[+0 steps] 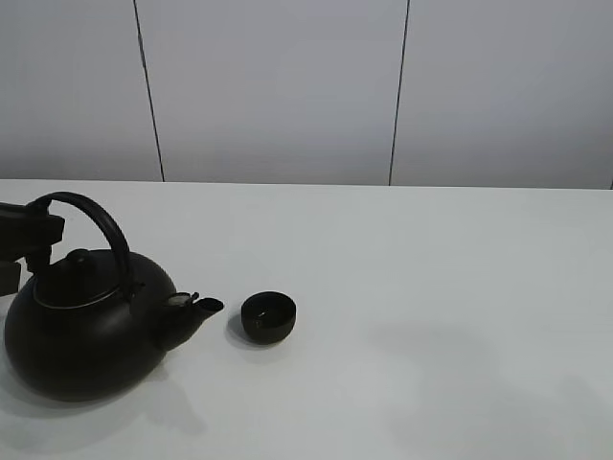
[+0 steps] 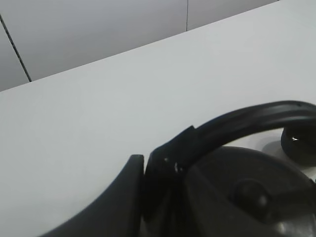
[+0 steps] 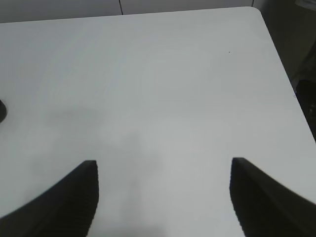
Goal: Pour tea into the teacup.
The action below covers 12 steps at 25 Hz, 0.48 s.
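The small black teacup point(image 1: 268, 317) stands on the white table point(image 1: 431, 287), just right of the kettle's spout point(image 1: 198, 308). The big black kettle point(image 1: 86, 335) is at the left, roughly upright, spout pointing at the cup. My left gripper point(image 1: 34, 233) is shut on the left side of the kettle's arched handle point(image 1: 110, 230). In the left wrist view the gripper point(image 2: 163, 165) clamps the handle point(image 2: 247, 121), and the teacup point(image 2: 298, 143) shows at the frame edge. No tea stream is visible. My right gripper point(image 3: 165, 197) is open and empty above bare table.
The table's right edge point(image 3: 284, 64) shows in the right wrist view, with dark floor beyond it. A dark sliver point(image 3: 1, 111) sits at that view's left border. A grey panelled wall point(image 1: 287, 86) stands behind the table.
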Each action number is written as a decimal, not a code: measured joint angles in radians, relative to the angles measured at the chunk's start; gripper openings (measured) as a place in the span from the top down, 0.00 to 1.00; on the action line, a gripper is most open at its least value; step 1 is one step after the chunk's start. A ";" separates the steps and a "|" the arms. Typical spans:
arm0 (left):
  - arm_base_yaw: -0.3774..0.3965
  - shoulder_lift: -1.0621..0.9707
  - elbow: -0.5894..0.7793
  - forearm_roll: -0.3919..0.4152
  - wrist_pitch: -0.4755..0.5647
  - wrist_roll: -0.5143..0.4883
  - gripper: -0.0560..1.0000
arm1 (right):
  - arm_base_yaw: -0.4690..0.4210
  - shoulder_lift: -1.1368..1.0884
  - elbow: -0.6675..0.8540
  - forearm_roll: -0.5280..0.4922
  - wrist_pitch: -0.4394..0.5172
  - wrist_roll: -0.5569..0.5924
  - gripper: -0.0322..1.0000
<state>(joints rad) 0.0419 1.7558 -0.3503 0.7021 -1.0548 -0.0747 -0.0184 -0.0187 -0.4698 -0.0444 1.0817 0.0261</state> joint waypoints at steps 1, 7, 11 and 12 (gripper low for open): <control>-0.001 0.000 0.000 0.000 0.000 -0.001 0.82 | 0.000 0.000 0.000 0.000 0.000 0.000 0.47; -0.059 -0.048 -0.017 -0.014 0.088 -0.077 0.82 | 0.000 0.000 0.000 0.000 0.000 0.000 0.47; -0.156 -0.112 -0.038 -0.113 0.217 -0.103 0.82 | 0.000 0.000 0.000 0.000 0.000 0.000 0.47; -0.182 -0.129 -0.047 -0.142 0.248 -0.105 0.82 | 0.000 0.000 0.000 0.000 0.000 0.000 0.47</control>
<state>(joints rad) -0.1396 1.6273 -0.3972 0.5603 -0.8065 -0.1797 -0.0184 -0.0187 -0.4698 -0.0444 1.0817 0.0261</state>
